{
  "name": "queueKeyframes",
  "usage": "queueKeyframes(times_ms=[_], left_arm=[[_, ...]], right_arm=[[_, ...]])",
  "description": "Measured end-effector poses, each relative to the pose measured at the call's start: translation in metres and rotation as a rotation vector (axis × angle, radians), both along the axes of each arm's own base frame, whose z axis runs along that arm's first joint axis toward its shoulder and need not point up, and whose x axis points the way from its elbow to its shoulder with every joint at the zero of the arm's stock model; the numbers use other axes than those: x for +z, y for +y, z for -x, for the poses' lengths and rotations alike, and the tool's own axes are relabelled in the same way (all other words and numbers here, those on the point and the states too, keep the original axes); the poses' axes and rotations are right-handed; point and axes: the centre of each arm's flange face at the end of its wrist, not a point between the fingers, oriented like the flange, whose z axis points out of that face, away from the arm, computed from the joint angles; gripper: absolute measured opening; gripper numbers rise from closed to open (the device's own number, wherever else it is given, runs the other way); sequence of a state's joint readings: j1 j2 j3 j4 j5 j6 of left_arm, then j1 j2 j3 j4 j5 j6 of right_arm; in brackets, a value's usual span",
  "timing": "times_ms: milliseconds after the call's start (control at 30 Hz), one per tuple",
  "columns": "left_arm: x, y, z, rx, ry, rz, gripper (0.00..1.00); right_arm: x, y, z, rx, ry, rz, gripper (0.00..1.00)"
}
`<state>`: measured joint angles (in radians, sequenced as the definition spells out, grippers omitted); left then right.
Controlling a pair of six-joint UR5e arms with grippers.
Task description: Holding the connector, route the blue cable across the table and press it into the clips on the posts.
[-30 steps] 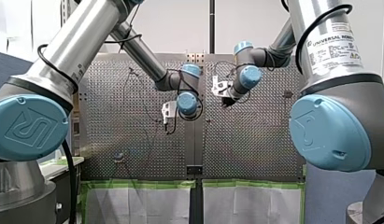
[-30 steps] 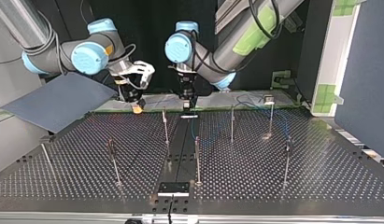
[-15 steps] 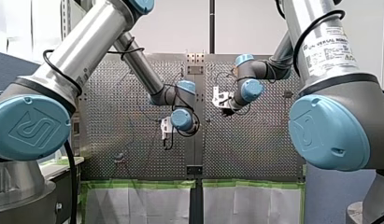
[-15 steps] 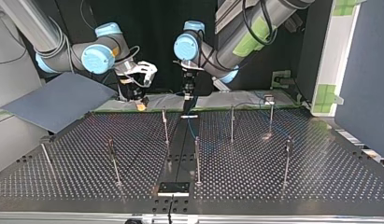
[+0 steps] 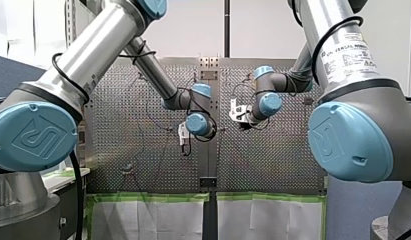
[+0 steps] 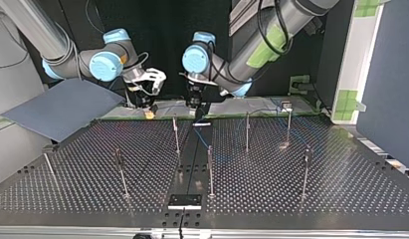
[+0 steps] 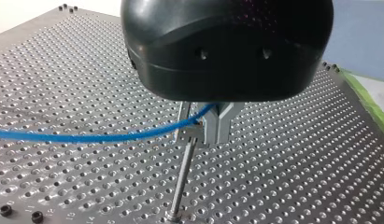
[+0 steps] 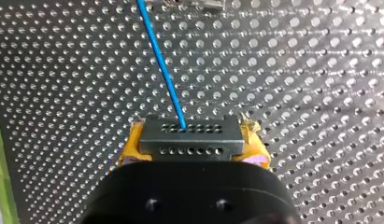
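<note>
Right wrist view is showing the right gripper (image 8: 192,140) clamping the connector (image 8: 201,133) so the blue cable (image 8: 161,65) is trailing straight. The left gripper (image 7: 203,119) is steering it onto the clip (image 7: 195,133) atop a post (image 7: 182,177); whether it is pinching cannot be told.

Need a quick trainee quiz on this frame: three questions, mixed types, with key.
1. True or false: my right gripper holds the dark grey perforated connector block between its yellow pads.
2. Multiple choice: in the left wrist view, what does the thin blue cable meet under my left gripper? A) the top of a thin metal post; B) a strip of green tape; C) a black bolt.
3. Fill in: in the right wrist view, the cable leaves the connector and runs ____ the gripper, over the perforated metal table.

Key: 1 true; 2 A; 3 ahead of.
</note>
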<state>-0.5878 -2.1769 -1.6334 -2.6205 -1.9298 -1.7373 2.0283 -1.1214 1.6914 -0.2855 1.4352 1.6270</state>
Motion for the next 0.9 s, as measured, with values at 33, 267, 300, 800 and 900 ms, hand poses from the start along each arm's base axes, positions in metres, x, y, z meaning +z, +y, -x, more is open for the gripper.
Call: queueKeyframes(times_ms=[33, 267, 300, 800, 900], left_arm=[[-0.002, -0.001, -0.001, 0.0, 0.002, -0.001, 0.0], [-0.018, -0.006, -0.019, 0.011, 0.014, -0.002, 0.0], [-0.019, -0.007, -0.022, 0.014, 0.013, 0.002, 0.0], [-0.011, 0.0, -0.048, 0.012, -0.001, 0.027, 0.0], [-0.011, -0.002, -0.053, -0.001, -0.002, 0.034, 0.0]], right_arm=[[0.0, -0.001, 0.0, 0.002, -0.005, 0.002, 0.0], [0.0, -0.007, 0.003, 0.015, -0.028, 0.01, 0.0], [-0.001, -0.008, 0.003, 0.016, -0.031, 0.009, 0.0], [-0.035, -0.031, 0.014, 0.003, -0.042, -0.018, 0.0], [-0.038, -0.039, 0.015, 0.004, -0.048, -0.019, 0.0]])
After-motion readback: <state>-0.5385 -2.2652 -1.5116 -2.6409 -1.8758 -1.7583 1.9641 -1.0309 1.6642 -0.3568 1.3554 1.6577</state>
